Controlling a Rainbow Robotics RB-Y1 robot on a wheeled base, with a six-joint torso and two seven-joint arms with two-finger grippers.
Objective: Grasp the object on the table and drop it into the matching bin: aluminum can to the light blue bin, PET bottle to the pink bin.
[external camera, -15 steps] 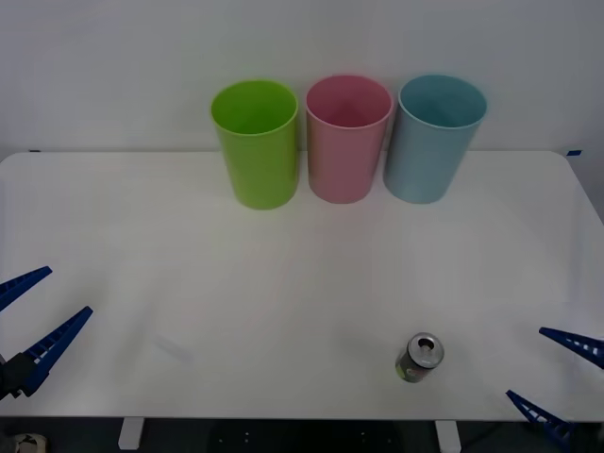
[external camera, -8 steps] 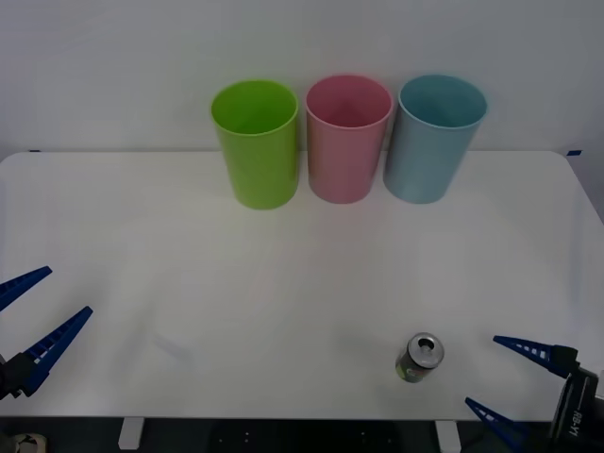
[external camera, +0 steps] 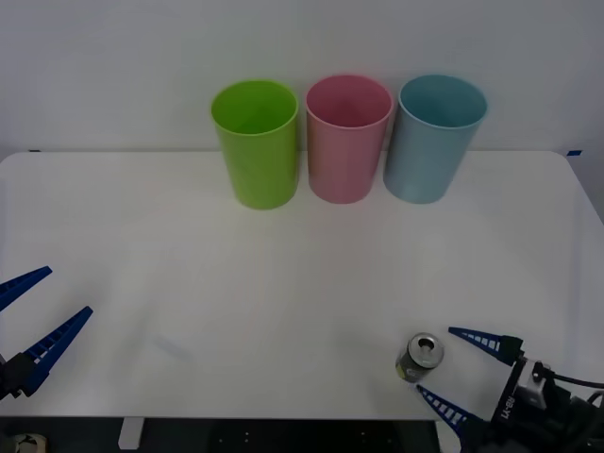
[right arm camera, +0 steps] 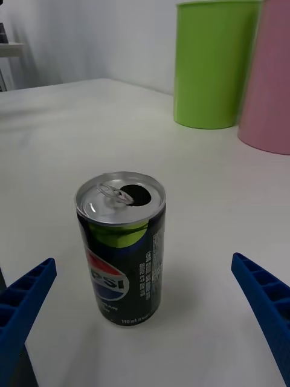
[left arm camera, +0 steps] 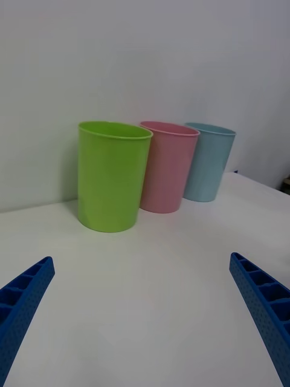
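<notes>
A small aluminum can (external camera: pixel 419 357) with a silver top and dark body stands upright near the front right of the white table (external camera: pixel 283 283); the right wrist view shows the can (right arm camera: pixel 121 254) close up, between and just beyond my blue fingers. My right gripper (external camera: pixel 453 368) is open, just right of the can, fingertips on either side of its near edge, not touching. At the back stand the light blue bin (external camera: pixel 434 137) on the right and the pink bin (external camera: pixel 346 137) in the middle. My left gripper (external camera: pixel 33 311) hangs open at the table's front left.
A lime green bin (external camera: pixel 256 142) stands left of the pink bin, the three in a row against the white wall. The table's front edge runs just below the can.
My right gripper has moved left along the front edge, from the front right corner to right beside the can. The can and left arm have not moved.
</notes>
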